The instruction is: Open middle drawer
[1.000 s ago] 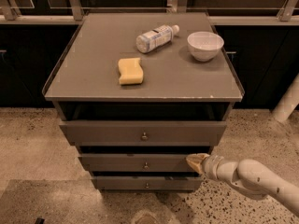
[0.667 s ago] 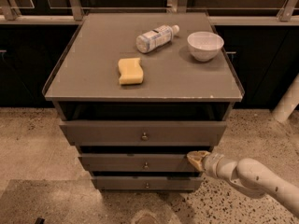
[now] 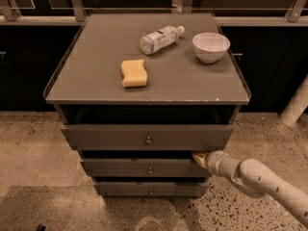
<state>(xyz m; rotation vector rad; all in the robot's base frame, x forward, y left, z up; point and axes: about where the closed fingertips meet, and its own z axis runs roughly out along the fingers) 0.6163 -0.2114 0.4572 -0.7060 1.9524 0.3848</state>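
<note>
At the lower right of the frame, the gripper (image 3: 200,158) sits against the right end of the middle drawer (image 3: 120,169), at the upper edge of its front and just under the drawer above. Only its pale yellowish tip shows, partly tucked into the dark gap there, so I cannot tell whether it is open or closed, or whether it has hold of the drawer's edge. Behind it a light-coloured arm (image 3: 262,181) runs down and to the right, out of the frame's corner.

The middle drawer lies in the lower centre of the frame, a low grey-brown front with a small round metal knob (image 3: 149,170) at its middle, well to the left of the gripper. A dark gap shows above its front. Above it is the top drawer (image 3: 106,137), wider and taller-fronted; below it is the bottom drawer (image 3: 120,189), the narrowest of the three.

On the cabinet top (image 3: 96,76), in the upper half of the frame, a yellow sponge (image 3: 134,73) lies left of centre. A clear plastic bottle (image 3: 160,39) lies on its side further back, and a white bowl (image 3: 211,46) stands upright near the right edge. A speckled floor (image 3: 33,148) surrounds the cabinet, and a white post (image 3: 296,105) leans at the right edge of the frame.
</note>
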